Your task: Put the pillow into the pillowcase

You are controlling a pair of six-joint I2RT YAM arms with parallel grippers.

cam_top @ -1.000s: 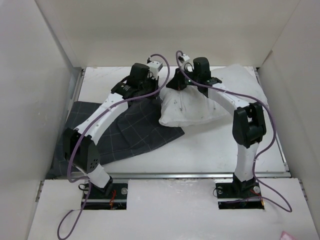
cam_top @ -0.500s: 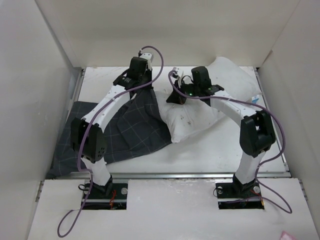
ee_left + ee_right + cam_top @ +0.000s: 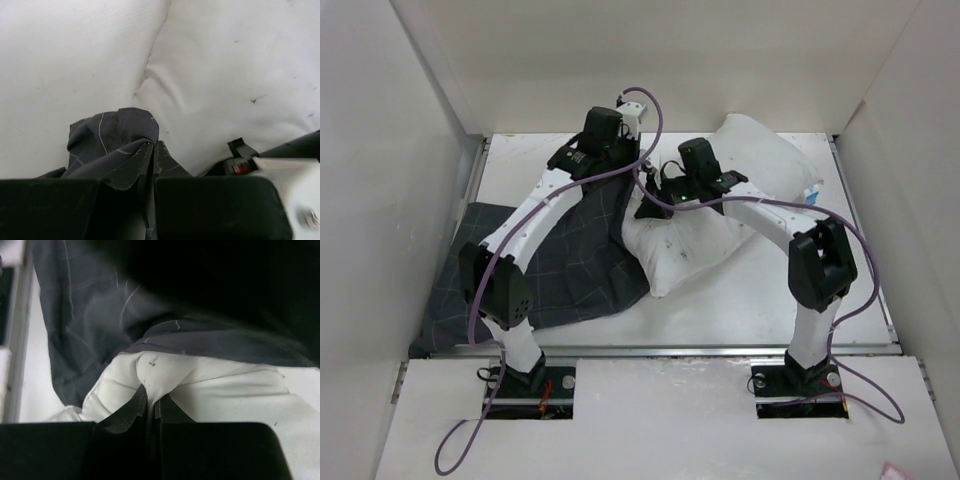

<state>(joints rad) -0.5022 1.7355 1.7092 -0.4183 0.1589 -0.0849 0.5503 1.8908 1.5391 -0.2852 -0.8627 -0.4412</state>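
Observation:
The white pillow (image 3: 765,165) lies across the middle and back right of the table, with a small blue tag (image 3: 812,195) at its right edge. Its near end (image 3: 210,390) is pinched in my right gripper (image 3: 153,402), which is shut on a fold of it right next to the pillowcase. The dark grid-checked pillowcase (image 3: 560,270) spreads over the left of the table. One edge of it (image 3: 115,140) is lifted at the pillow's side, and my left gripper (image 3: 154,152) is shut on that edge. From above, both sets of fingertips are hidden under the wrists.
White enclosure walls (image 3: 390,180) stand close on the left, right and back. A metal rail (image 3: 700,350) runs along the table's front edge. Purple cables (image 3: 655,130) loop over both wrists. The two wrists sit close together at the middle back.
My right gripper has dragged the pillow's near end left toward the pillowcase, and the pillow's far end has risen at the back right. My left gripper has lifted the pillowcase edge higher.

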